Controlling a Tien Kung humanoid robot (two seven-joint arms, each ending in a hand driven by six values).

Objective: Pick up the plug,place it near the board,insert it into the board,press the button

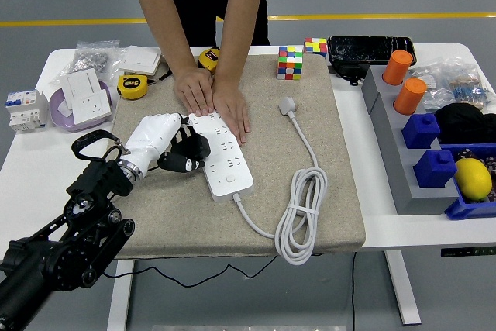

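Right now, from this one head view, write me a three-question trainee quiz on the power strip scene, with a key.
1. True or false: the plug is already inserted in the power strip.
2. What holds the strip's far end down? A) the person's two hands B) a tape measure C) the cube
3. Fill in: the left robot hand sits at the strip's ____ side, as the picture shows it.

Key: 1. False; it is still in the left robot hand's fingers, at the strip's left edge. 2. A. 3. Left; its dark fingers reach onto the strip's edge.
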